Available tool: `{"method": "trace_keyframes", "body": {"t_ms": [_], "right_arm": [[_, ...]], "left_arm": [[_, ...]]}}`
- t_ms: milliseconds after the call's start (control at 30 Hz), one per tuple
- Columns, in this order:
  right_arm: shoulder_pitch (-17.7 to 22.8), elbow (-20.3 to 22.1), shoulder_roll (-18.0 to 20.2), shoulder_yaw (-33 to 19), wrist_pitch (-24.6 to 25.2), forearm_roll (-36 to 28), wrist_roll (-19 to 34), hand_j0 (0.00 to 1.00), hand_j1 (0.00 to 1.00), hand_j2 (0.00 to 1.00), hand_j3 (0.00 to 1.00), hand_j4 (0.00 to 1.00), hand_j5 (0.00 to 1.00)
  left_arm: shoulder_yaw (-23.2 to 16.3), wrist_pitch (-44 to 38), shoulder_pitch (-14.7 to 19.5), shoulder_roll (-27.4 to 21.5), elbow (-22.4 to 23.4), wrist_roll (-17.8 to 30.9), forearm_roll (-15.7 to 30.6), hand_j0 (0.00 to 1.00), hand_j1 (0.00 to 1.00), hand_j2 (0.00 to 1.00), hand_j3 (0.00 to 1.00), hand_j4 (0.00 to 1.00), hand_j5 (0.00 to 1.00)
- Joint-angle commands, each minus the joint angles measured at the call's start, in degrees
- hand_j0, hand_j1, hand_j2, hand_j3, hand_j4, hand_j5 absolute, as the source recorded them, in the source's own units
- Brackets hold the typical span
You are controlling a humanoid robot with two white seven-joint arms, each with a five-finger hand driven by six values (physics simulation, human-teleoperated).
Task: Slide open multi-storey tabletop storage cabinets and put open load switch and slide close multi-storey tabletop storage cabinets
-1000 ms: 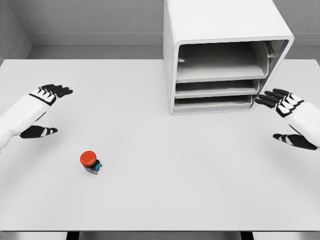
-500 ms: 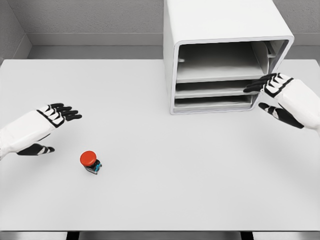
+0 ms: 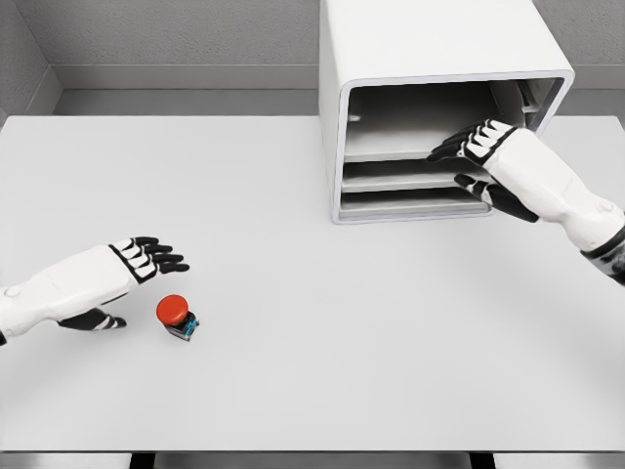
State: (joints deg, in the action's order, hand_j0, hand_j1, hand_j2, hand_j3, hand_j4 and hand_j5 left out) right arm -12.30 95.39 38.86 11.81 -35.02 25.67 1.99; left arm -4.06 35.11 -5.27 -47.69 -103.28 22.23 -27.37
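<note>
The white storage cabinet stands at the back right of the table, its front showing three stacked trays. My right hand is open and sits in front of the trays, fingertips near the front edge of the top tray. The load switch, a red round button on a dark base with a teal part, rests on the table at the lower left. My left hand is open just left of and above the switch, apart from it, thumb low beside the table.
The white table ends in a front edge along the bottom of the view. A grey wall runs behind the cabinet.
The right hand has moved up and left from beside the cabinet to the front of its trays. The left hand has travelled down and right toward the switch. The switch has not moved.
</note>
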Motion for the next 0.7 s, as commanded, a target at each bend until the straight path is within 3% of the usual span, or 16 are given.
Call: {"method": "trace_keyframes", "body": {"t_ms": [0, 200, 333, 433, 600, 667], "right_arm": [[-0.1, -1.3, -1.0, 0.6, 0.0, -0.4, 0.5, 0.65, 0.65, 0.65, 0.65, 0.65, 0.65], [-2.2, -2.7, -2.9, 3.0, 0.0, -0.4, 0.6, 0.65, 0.65, 0.65, 0.65, 0.65, 0.65], [-4.6, -5.4, -3.6, 4.4, 0.0, -0.4, 0.6, 0.66, 0.66, 0.66, 0.66, 0.66, 0.66], [-5.7, -7.5, -4.5, 4.9, 0.0, -0.4, 0.6, 0.66, 0.66, 0.66, 0.66, 0.66, 0.66], [-8.4, -13.0, -6.6, 6.9, 0.0, -0.3, 0.6, 0.66, 0.66, 0.66, 0.66, 0.66, 0.66], [-8.5, -13.2, -6.8, 7.0, 0.0, 0.1, 0.7, 0.66, 0.66, 0.66, 0.66, 0.66, 0.66]], "left_arm": [[-0.2, -0.1, 0.0, -0.3, 0.0, 0.1, 0.5, 1.0, 1.0, 1.0, 1.0, 1.0, 1.0], [-1.9, -0.1, 0.2, -0.3, -0.1, 0.2, 0.2, 1.0, 1.0, 1.0, 1.0, 1.0, 1.0], [-3.0, -0.1, 0.4, -0.2, -0.1, 0.3, 0.1, 1.0, 1.0, 1.0, 1.0, 1.0, 1.0], [-6.3, -0.1, 2.9, 0.1, -0.1, 0.4, -0.1, 1.0, 1.0, 1.0, 1.0, 1.0, 1.0], [-7.3, -0.1, 3.1, 0.4, -0.1, 0.4, -0.5, 1.0, 1.0, 1.0, 1.0, 1.0, 1.0], [-7.6, -0.1, 3.1, 0.4, -0.1, 0.4, -0.5, 1.0, 1.0, 1.0, 1.0, 1.0, 1.0]]}}
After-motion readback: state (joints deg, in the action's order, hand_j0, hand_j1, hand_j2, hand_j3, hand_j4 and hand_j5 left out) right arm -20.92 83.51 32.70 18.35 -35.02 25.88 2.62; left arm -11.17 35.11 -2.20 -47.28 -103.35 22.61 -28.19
